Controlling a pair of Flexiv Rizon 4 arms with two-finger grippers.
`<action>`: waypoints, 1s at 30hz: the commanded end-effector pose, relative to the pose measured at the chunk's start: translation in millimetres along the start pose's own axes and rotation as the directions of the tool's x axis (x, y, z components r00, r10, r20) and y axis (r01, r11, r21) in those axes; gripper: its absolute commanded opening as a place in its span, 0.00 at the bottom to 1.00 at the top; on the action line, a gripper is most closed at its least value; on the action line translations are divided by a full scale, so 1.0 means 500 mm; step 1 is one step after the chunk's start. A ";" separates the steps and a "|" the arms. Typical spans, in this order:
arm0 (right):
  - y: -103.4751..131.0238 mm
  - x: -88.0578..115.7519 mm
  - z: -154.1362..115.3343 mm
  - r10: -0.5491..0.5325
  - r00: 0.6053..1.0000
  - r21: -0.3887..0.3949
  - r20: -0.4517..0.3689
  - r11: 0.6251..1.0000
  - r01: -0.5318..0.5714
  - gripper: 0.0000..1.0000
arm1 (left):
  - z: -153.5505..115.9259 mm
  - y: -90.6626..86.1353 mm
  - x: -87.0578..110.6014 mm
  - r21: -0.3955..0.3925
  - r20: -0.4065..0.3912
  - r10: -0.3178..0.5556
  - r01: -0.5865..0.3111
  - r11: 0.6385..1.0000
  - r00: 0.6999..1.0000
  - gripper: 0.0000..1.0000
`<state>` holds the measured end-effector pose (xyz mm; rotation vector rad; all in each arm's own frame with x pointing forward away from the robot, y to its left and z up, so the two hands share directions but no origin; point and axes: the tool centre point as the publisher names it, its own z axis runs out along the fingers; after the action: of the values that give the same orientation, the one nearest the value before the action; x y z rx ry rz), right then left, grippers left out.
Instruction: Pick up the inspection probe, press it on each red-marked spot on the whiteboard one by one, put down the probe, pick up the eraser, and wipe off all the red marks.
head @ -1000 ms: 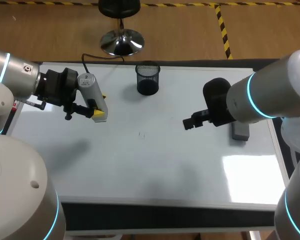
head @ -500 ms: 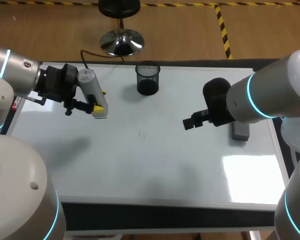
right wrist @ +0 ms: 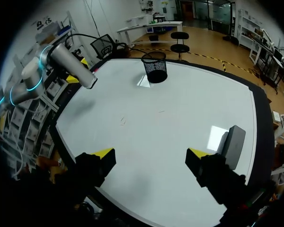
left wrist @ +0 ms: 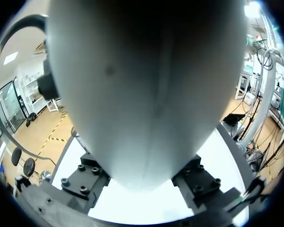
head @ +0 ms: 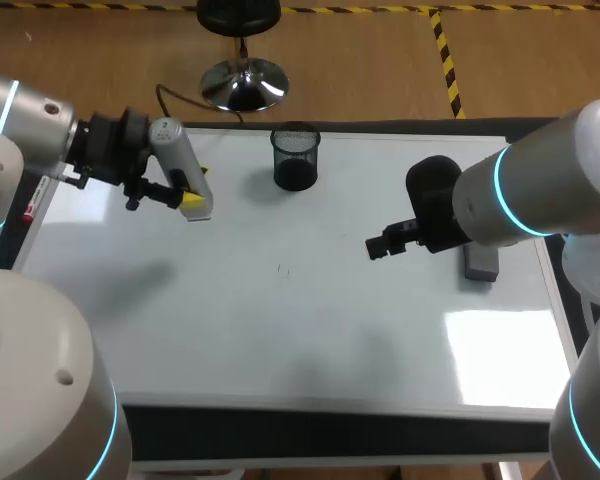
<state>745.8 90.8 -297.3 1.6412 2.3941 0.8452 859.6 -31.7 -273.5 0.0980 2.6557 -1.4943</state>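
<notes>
The inspection probe [head: 177, 160], a grey cylinder with a cable at its back end, hangs tilted over the whiteboard's [head: 280, 330] far left part. My left gripper [head: 189, 197] is shut on it. In the left wrist view the probe's pale body [left wrist: 146, 90] fills the space between the fingers. Above the board's right middle, my right gripper [head: 380, 245] stands open and holds nothing [right wrist: 151, 153]. The grey eraser [head: 480, 262] lies on the board just right of it [right wrist: 233, 145]. A faint small mark [head: 284, 268] shows near the board's middle.
A black mesh cup [head: 296, 157] stands at the board's far edge, near the middle [right wrist: 155, 67]. A thin pen [head: 35, 200] lies along the left edge. The board's black front rim [head: 330, 430] runs along the near side.
My left arm has carried the probe a little to the left and toward the far edge. The right arm has stayed still.
</notes>
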 end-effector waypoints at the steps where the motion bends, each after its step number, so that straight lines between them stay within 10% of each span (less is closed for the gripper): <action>1: -0.001 -0.001 -0.001 0.000 1.000 0.000 -0.001 1.000 0.000 1.00 | 0.003 -0.001 -0.034 0.003 -0.038 0.005 -0.005 1.000 0.999 0.00; 30: -0.001 -0.001 -0.001 0.000 1.000 0.000 -0.001 1.000 0.000 1.00 | 0.036 -0.028 -0.231 -0.009 -0.156 0.026 -0.028 1.000 0.987 0.00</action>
<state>745.7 90.8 -297.2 1.6413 2.3940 0.8449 960.1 -52.0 -257.7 0.1839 2.6991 -1.4940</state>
